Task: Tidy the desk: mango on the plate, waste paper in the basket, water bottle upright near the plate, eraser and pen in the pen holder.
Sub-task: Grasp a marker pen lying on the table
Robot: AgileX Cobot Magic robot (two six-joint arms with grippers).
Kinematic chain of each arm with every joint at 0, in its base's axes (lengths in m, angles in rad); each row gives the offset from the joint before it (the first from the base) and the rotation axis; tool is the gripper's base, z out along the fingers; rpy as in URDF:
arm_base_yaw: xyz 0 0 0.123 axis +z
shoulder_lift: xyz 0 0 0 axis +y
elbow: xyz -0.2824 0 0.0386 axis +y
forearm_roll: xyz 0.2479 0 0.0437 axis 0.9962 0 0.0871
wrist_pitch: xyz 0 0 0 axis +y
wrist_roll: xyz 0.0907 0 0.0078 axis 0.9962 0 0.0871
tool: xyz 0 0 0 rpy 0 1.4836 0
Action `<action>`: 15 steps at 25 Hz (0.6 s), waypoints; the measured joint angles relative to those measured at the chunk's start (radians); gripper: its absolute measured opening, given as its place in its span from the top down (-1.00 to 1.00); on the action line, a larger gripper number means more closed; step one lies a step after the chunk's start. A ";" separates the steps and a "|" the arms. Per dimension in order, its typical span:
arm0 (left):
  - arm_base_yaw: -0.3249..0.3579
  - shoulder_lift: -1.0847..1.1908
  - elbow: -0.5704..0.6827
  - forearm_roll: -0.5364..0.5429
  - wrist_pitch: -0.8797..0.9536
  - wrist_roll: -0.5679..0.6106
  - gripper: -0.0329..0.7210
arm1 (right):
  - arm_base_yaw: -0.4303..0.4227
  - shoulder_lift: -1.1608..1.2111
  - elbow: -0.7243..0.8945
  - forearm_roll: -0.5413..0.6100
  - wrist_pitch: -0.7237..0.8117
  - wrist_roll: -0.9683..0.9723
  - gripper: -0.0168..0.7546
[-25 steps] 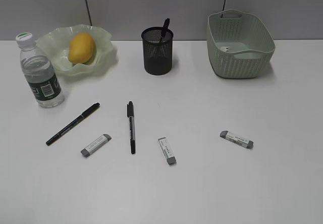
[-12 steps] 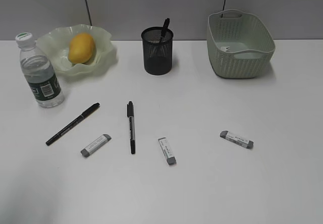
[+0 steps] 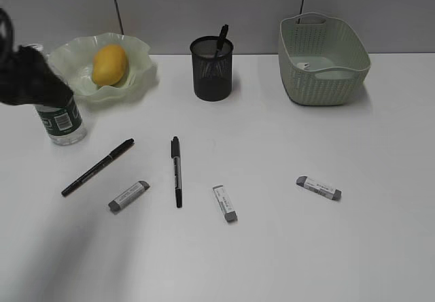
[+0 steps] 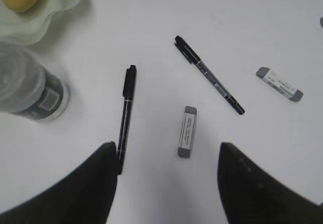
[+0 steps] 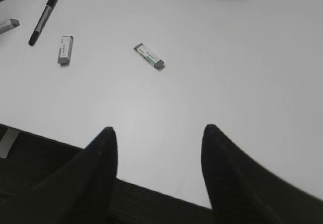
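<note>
Mango (image 3: 109, 64) lying in the wavy-rimmed plate (image 3: 143, 77) at the back left of the desk (image 3: 272, 247). Water bottle (image 3: 60, 122) upright just beside the plate, toward the near left, its upper half hidden in the exterior view by a dark blurred arm (image 3: 27, 77) coming in from the left edge. Black mesh pen holder (image 3: 211, 69) at the back centre with one pen (image 3: 221, 38) standing in it, tilted. Green basket (image 3: 323, 60) at the back right, something small and pale on its floor, too small to tell.

Flat on the desk in front: two black pens, the left pen (image 3: 98, 166) lying at a slant, the middle pen (image 3: 177, 171) nearly straight toward the camera. Three erasers apart from one another: left eraser (image 3: 128, 196) just below the slanted pen, middle eraser (image 3: 225, 203), right eraser (image 3: 318, 188) well off to the right.

Left gripper (image 4: 166, 168) above the desk with jaws spread and nothing between them, left eraser and left pen ahead of it. Right gripper (image 5: 159, 143) over the near edge of the desk, jaws likewise apart and holding nothing, right eraser ahead of it
</note>
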 joint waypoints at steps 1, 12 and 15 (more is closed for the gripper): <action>-0.012 0.052 -0.036 0.001 0.014 0.001 -0.36 | 0.000 0.000 0.000 0.000 0.000 0.000 -0.16; -0.057 0.568 -0.451 0.086 0.274 0.000 -0.42 | 0.000 0.000 0.005 0.000 -0.002 0.000 -0.15; -0.057 0.673 -0.526 0.137 0.299 -0.014 -0.42 | 0.000 0.000 0.005 0.000 -0.002 0.000 -0.15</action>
